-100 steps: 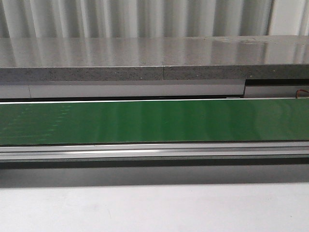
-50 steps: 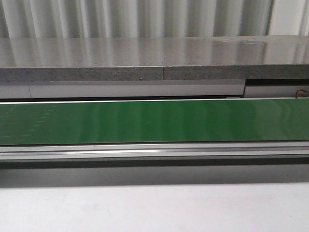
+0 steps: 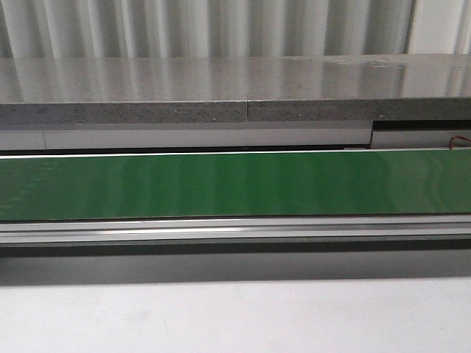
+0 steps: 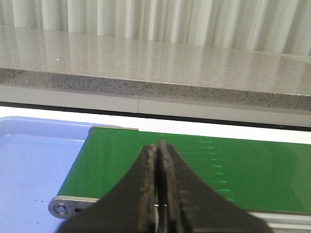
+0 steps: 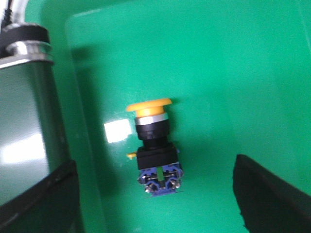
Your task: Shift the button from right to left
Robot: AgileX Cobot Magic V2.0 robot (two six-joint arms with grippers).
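Note:
The button (image 5: pixel 154 153) shows only in the right wrist view. It lies on its side on the floor of a green bin (image 5: pixel 233 73), with a yellow-orange cap, black collar and blue block. My right gripper (image 5: pixel 155 194) is open above it, one finger on each side, not touching it. My left gripper (image 4: pixel 158 184) is shut and empty, over the near end of the green belt (image 4: pixel 243 170). Neither gripper nor the button shows in the front view, where the belt (image 3: pixel 235 184) runs across.
A blue tray (image 4: pixel 34 174) sits beside the belt's end roller (image 4: pixel 63 208). A grey stone ledge (image 3: pixel 221 92) runs behind the belt. The belt's metal roller end (image 5: pixel 26 43) borders the green bin's wall.

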